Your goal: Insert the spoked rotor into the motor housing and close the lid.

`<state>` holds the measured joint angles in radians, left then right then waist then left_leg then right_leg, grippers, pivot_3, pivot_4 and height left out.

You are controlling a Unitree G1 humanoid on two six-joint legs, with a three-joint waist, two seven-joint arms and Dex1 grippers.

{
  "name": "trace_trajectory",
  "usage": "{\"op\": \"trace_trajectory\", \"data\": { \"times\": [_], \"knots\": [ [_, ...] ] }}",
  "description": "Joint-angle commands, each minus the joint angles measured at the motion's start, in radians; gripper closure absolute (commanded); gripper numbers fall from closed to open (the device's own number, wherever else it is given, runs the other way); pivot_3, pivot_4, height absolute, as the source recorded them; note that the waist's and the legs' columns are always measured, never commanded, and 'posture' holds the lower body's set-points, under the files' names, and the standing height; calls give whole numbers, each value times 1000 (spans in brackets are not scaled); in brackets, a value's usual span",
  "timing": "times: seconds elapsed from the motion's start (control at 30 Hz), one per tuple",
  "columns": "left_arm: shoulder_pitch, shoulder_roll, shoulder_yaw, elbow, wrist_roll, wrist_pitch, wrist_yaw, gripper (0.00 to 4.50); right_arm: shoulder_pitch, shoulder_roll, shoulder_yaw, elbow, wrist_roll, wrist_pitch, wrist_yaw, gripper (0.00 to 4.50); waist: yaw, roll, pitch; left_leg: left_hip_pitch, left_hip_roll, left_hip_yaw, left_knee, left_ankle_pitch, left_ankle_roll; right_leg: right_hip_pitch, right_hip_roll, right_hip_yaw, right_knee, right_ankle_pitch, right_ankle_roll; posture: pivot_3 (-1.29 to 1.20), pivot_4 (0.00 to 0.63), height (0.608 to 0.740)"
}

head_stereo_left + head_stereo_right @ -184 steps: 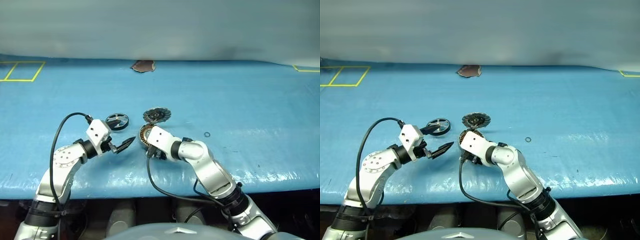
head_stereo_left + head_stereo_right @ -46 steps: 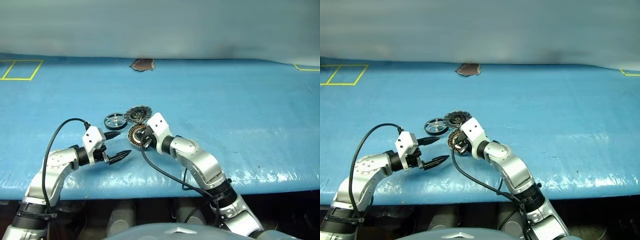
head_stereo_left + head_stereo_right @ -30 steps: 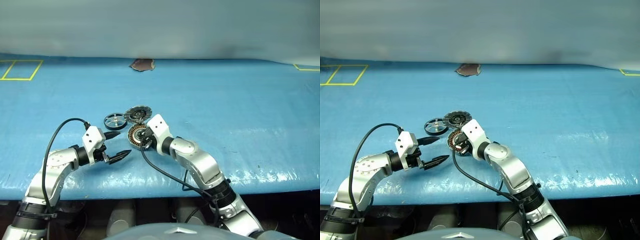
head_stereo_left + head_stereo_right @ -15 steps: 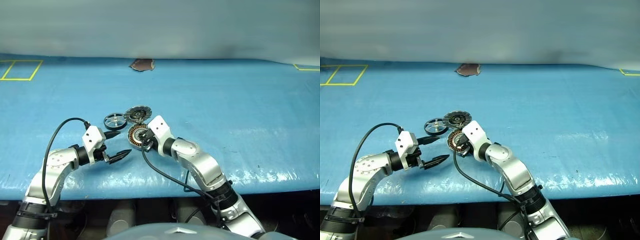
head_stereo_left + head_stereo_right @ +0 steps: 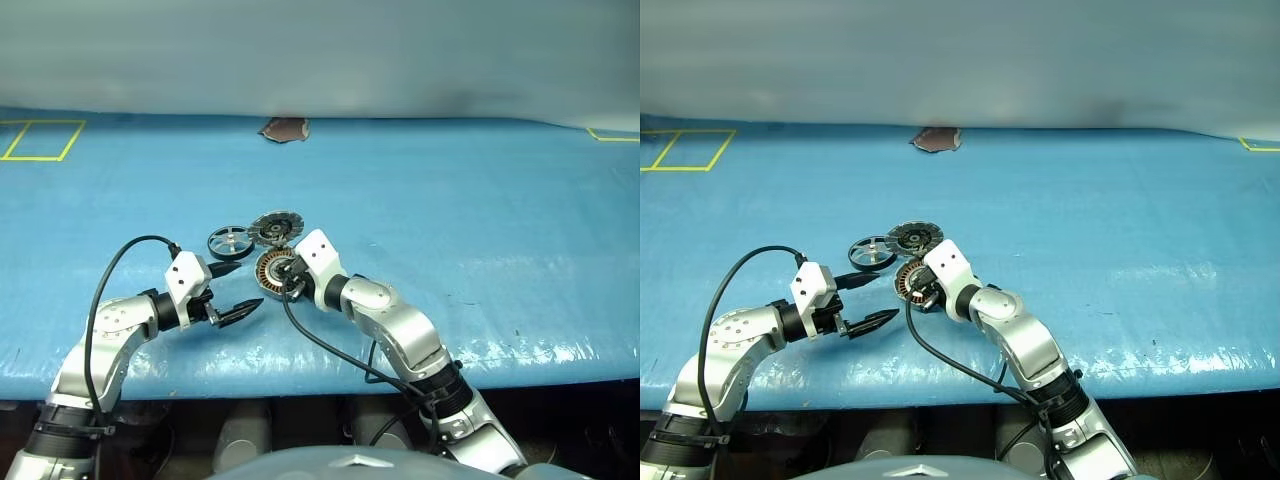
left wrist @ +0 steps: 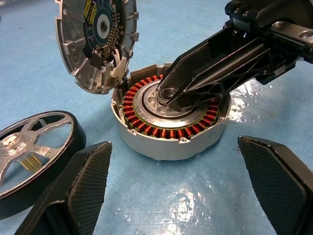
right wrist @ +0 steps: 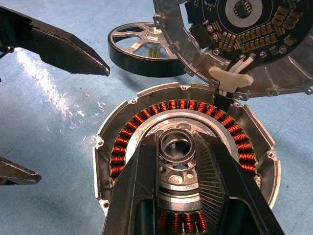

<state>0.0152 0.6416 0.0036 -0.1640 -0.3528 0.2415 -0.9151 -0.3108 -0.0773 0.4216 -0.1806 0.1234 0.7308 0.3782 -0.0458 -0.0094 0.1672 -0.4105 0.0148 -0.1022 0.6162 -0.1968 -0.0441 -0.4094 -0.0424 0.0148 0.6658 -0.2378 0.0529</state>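
Observation:
The motor housing (image 5: pixel 270 268) lies on the blue table, copper windings showing around a silvery centre (image 7: pixel 178 169). Its lid (image 5: pixel 275 228) stands hinged open at the far edge, with the segmented inner face (image 6: pixel 98 39) up. The spoked rotor (image 5: pixel 231 241) lies flat just left of the lid, close to the housing (image 6: pixel 171 122). My right gripper (image 7: pixel 177 142) reaches into the housing from the right and is shut on the raised centre ring. My left gripper (image 5: pixel 248 286) hovers open, low over the table, left of the housing and nearer me than the rotor (image 6: pixel 34 156), holding nothing.
The blue table cover (image 5: pixel 480 220) stretches wide to the right and back. A brown patch (image 5: pixel 285 129) marks its far edge. Yellow tape squares (image 5: pixel 40 140) sit at the far left. The table's front edge (image 5: pixel 300 385) runs close under both arms.
Since six seconds ago the housing and lid have shifted left, closer to the rotor, with my right gripper on them. Over the last second nothing has moved.

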Motion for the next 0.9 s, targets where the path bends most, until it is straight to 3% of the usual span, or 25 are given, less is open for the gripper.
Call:
{"op": "trace_trajectory", "data": {
  "times": [0.03, 0.27, 0.47, 0.87, 0.9],
  "knots": [
    [-7, 1, 17, -21, 5, -24, 5, 0, -16, 10, -15, -7, 0, -22, 0, 3776, 0, 0, 0, 0, 0, 0, 0, 0, 0, 0, 0, 0, 0, 0, 0, 0, 150, 740],
    [-5, 1, 18, -19, 4, -30, 4, 0, -18, 2, -10, 1, -5, -22, 1, 3776, 0, 0, 0, 0, 0, 0, 0, 0, 0, 0, 0, 0, 0, 0, 0, 0, 150, 740],
    [-6, 2, 17, -17, 6, -33, 4, 0, -17, -7, -2, -22, -14, -33, 3, 1922, 0, 0, 0, 0, 0, 0, 0, 0, 0, 0, 0, 0, 0, 0, 0, 0, 150, 740],
    [-15, -2, 11, -8, 11, -38, 2, 0, -12, 30, -39, -48, 19, -45, 8, 1922, 0, 0, 0, 0, 0, 0, 0, 0, 0, 0, 0, 0, 0, 0, 0, 0, 150, 740],
    [-15, -2, 11, -8, 12, -38, 1, 0, -11, 33, -43, -44, 22, -47, 7, 2093, 0, 0, 0, 0, 0, 0, 0, 0, 0, 0, 0, 0, 0, 0, 0, 0, 150, 740]
  ]
}}
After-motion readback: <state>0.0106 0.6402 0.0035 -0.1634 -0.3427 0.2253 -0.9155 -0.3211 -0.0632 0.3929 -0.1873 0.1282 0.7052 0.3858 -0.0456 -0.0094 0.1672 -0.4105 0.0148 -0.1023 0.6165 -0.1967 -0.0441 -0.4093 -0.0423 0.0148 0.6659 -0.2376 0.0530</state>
